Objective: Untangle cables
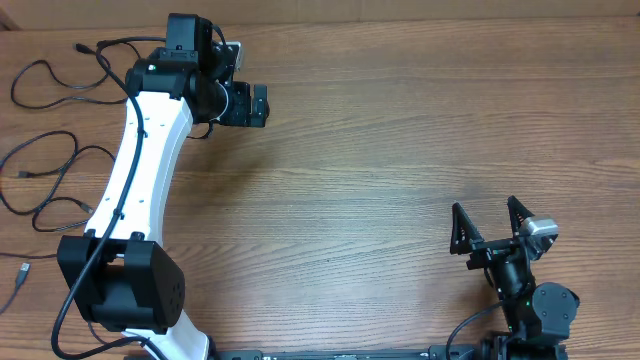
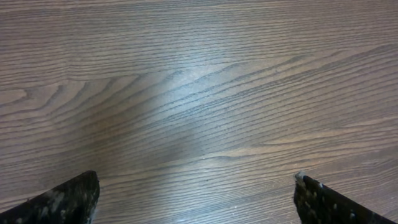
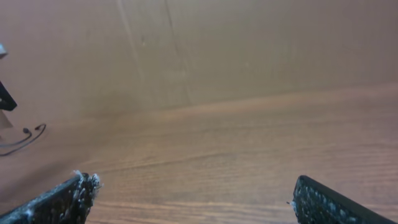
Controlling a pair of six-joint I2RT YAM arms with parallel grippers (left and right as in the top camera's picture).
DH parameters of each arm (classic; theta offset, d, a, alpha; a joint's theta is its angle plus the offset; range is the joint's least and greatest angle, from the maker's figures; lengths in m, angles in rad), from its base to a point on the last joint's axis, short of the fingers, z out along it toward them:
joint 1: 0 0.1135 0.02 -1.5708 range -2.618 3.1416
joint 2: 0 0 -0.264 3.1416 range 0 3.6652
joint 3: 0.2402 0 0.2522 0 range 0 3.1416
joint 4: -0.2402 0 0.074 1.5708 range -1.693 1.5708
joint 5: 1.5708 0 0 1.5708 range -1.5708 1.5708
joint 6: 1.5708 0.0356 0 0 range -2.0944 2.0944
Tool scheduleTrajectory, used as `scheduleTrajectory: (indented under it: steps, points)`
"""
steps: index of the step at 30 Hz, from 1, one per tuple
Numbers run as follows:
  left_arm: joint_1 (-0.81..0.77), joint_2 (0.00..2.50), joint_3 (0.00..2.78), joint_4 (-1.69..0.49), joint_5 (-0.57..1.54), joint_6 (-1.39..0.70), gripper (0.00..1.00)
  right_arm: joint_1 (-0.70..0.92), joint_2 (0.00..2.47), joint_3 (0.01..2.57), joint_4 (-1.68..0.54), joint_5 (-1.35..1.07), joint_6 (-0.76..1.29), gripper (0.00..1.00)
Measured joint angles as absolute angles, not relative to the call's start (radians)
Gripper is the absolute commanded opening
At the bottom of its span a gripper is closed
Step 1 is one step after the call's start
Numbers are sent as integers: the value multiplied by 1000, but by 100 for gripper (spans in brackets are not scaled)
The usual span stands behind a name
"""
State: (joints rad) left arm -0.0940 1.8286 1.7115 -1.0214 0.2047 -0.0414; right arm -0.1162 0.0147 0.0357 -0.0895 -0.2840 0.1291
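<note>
Thin black cables lie as separate loose loops at the table's left side: one loop (image 1: 48,72) at the far left, a second (image 1: 58,178) below it, and a short end with a plug (image 1: 20,275) at the left edge. My left gripper (image 1: 264,104) is near the table's far edge, to the right of the cables and apart from them. In the left wrist view it (image 2: 196,190) is open over bare wood. My right gripper (image 1: 488,220) is open and empty at the front right, also seen in the right wrist view (image 3: 193,190). A bit of cable (image 3: 22,140) shows far off there.
The white left arm (image 1: 140,160) reaches from its black base (image 1: 120,285) at the front left across to the far edge, beside the cable loops. Its own thicker black wire (image 1: 85,270) runs along it. A brown wall (image 3: 217,50) stands behind the wooden table (image 1: 380,160).
</note>
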Motion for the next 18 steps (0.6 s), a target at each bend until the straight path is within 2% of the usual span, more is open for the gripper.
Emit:
scheduleTrajectory:
  steps: [18]
  points:
    - [-94,1829,1711,-1022,205,-41,100,-109,15,19,-63,-270,86,100]
